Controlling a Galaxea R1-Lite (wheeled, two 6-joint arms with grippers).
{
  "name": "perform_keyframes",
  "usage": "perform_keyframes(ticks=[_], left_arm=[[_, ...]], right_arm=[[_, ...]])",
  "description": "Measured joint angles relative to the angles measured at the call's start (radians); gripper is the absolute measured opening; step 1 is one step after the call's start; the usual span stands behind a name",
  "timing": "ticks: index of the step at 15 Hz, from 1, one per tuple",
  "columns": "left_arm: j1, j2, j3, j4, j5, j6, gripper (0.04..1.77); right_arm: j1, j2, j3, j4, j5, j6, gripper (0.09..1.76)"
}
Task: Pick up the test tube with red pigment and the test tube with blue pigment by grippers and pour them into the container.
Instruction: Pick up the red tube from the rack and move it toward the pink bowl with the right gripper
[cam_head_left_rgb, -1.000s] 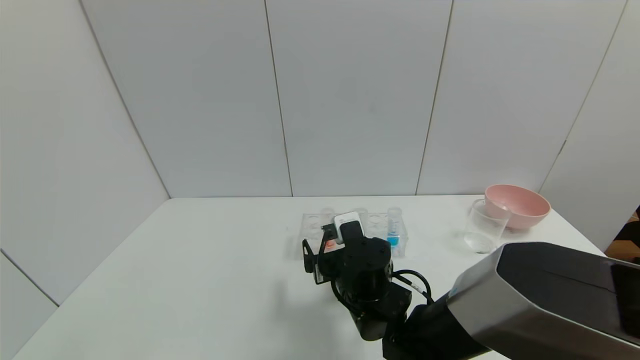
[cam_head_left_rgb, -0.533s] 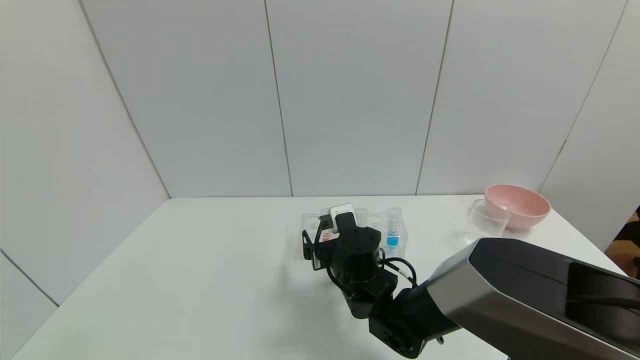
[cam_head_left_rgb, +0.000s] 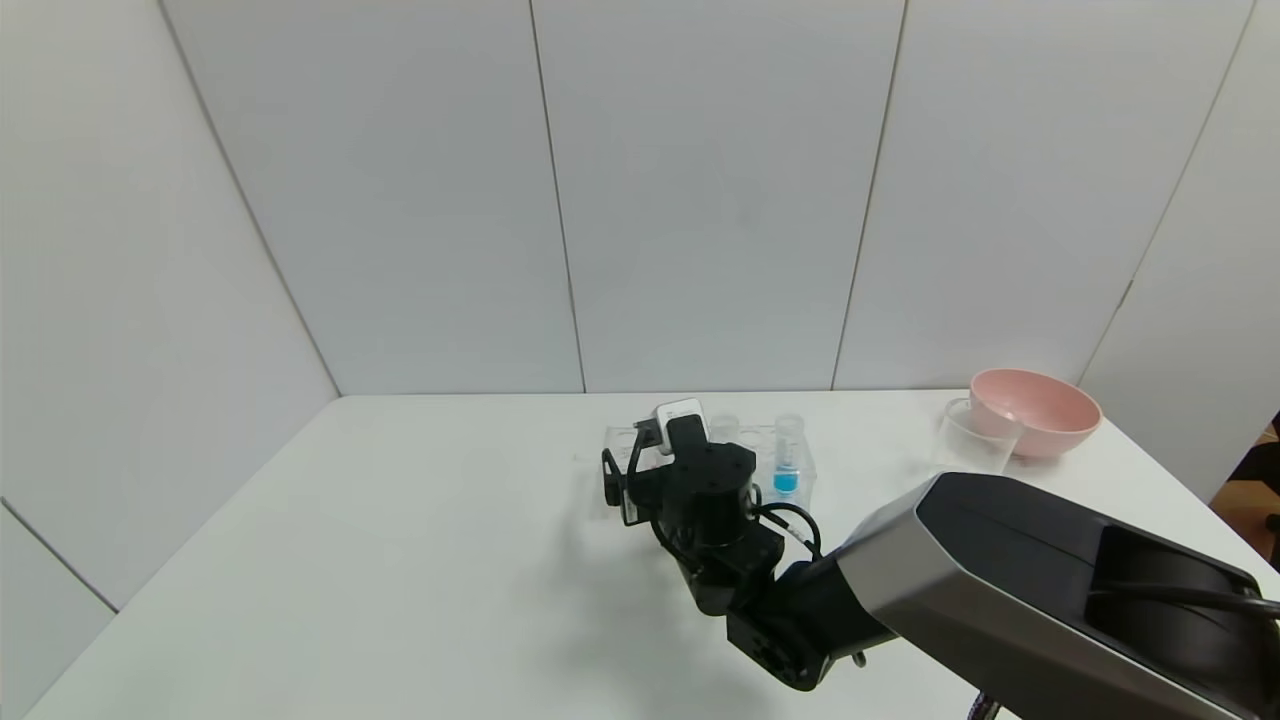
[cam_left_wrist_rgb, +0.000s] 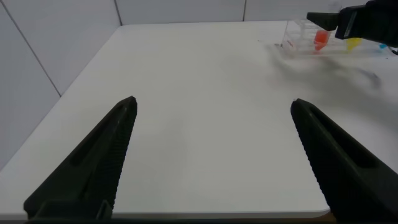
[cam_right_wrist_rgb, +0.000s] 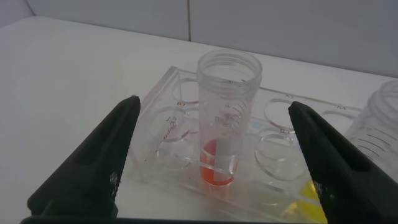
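Right tool (cam_right_wrist_rgb: 214, 162) spread wide, straddling red tube (cam_right_wrist_rgb: 225, 118) upright in clear rack (cam_right_wrist_rgb: 168, 127) on desk (cam_head_left_rgb: 400, 520), not yet gripped. Risk: off-centre closing tips tube or drags rack; neighbouring yellow tube (cam_right_wrist_rgb: 379, 134) close. Left tool (cam_left_wrist_rgb: 211, 158) wide, parked

Clear glossy plastic on the test tube with red pigment (cam_right_wrist_rgb: 225, 118), standing in a see-through, smooth acrylic-looking tube rack (cam_right_wrist_rgb: 163, 134). Matt black ridged fingers (cam_right_wrist_rgb: 93, 168) on the right gripper (cam_right_wrist_rgb: 211, 165). Smooth matt white tabletop (cam_head_left_rgb: 400, 540), satin pink bowl (cam_head_left_rgb: 1035, 410) at right.
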Motion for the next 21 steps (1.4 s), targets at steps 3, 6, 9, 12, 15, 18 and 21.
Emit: perform_keyframes(ticks=[3,6,9,12,15,18,21], left_arm=[[0.0,0.0,0.0,0.0,0.0,0.0,1.76],[0.0,0.0,0.0,0.0,0.0,0.0,1.76],[0.0,0.0,0.0,0.0,0.0,0.0,1.76],[0.0,0.0,0.0,0.0,0.0,0.0,1.76],[0.0,0.0,0.0,0.0,0.0,0.0,1.76],[0.0,0.0,0.0,0.0,0.0,0.0,1.76],[0.0,0.0,0.0,0.0,0.0,0.0,1.76]], right_arm=[[-0.001,0.005,-0.01,0.0,0.0,0.0,1.59],[-0.008,0.009,-0.015,0.0,0.001,0.0,1.12],[-0.007,0.009,-0.016,0.001,0.0,0.0,0.79],[-0.006,0.008,-0.016,0.002,0.0,0.0,0.5],[-0.005,0.003,-0.007,0.0,0.0,0.0,0.5],[-0.005,-0.009,-0.007,0.002,0.0,-0.003,0.5],[-0.005,-0.043,-0.007,0.015,0.001,-0.015,0.5]])
